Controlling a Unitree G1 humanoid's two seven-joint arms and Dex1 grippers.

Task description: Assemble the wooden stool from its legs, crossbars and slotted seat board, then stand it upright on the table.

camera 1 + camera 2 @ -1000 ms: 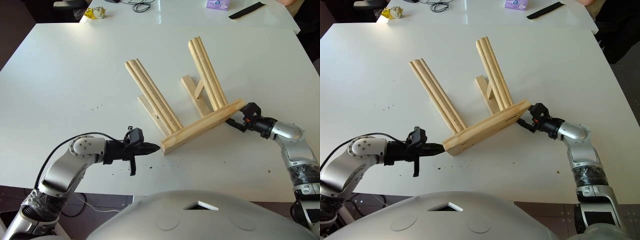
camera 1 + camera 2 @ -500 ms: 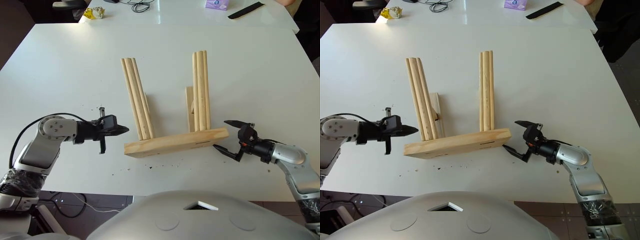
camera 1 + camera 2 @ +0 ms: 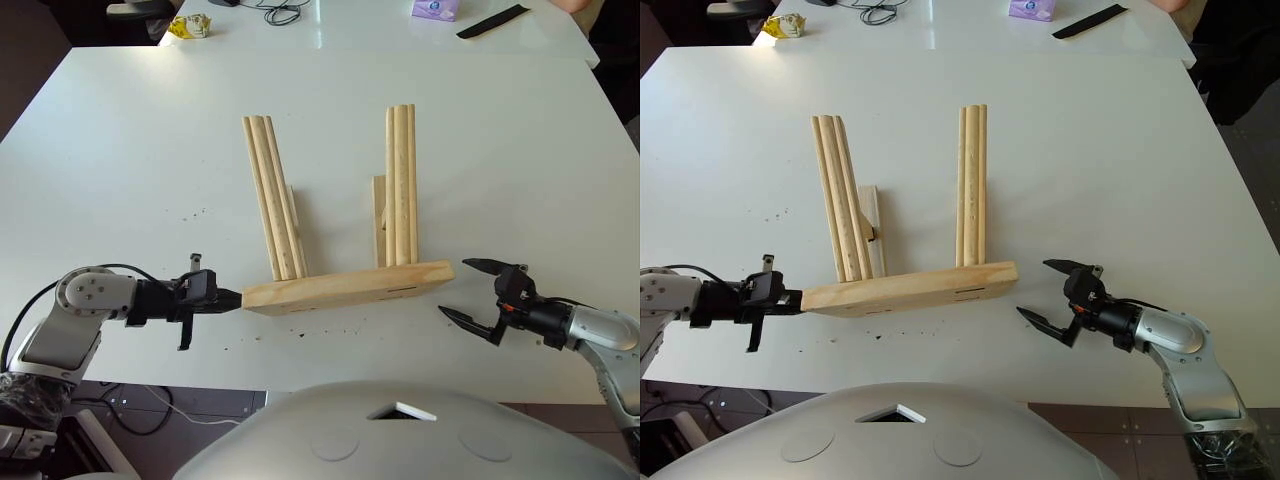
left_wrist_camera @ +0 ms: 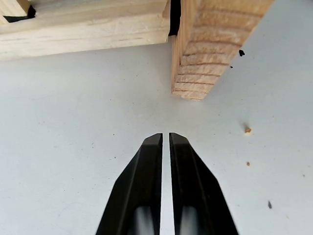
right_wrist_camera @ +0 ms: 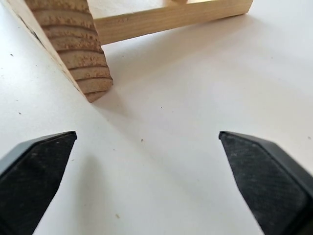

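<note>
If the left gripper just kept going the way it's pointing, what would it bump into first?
Most likely the seat board: the shut left gripper points at its left end from close by. The wrist view puts the tips in line with that end's edge, so it might only graze it.

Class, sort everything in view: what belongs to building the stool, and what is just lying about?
Job in hand: seat board, legs, crossbar, left gripper, right gripper.
Lying about: yellow crumpled item, cables, purple box, black strip.

White table (image 3: 120, 150), dark floor (image 3: 18, 60) beyond
</note>
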